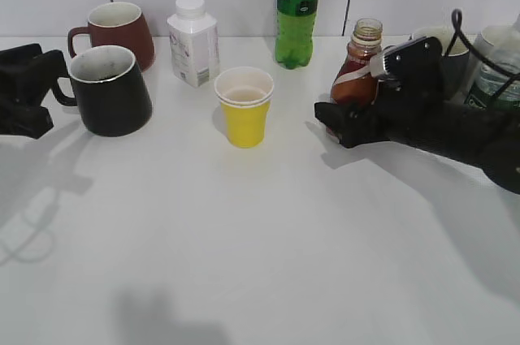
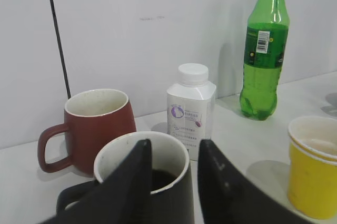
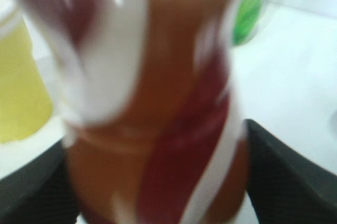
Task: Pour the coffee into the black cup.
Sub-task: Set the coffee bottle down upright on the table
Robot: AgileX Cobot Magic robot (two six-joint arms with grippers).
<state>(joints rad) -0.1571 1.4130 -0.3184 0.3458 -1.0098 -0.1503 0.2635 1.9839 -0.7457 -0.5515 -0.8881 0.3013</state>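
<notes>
Exterior: coffee point(image 1: 357, 69) stands upright at right, cap off, right gripper point(image 1: 345, 122) around its lower body; black cup point(image 1: 110, 89) sits far left, well apart, left gripper point(image 1: 32, 93) at its handle side.
Left wrist: left gripper point(image 2: 174, 182) part open, fingers point(image 2: 131, 182) over the cup's point(image 2: 105, 166) rim; a little dark liquid shows inside.
Right wrist: blurred bottle point(image 3: 152, 108) fills the gap, jaws flanking both sides; firm clamping cannot be told.
Progress: judged late; coffee poured, bottle set back down.
</notes>
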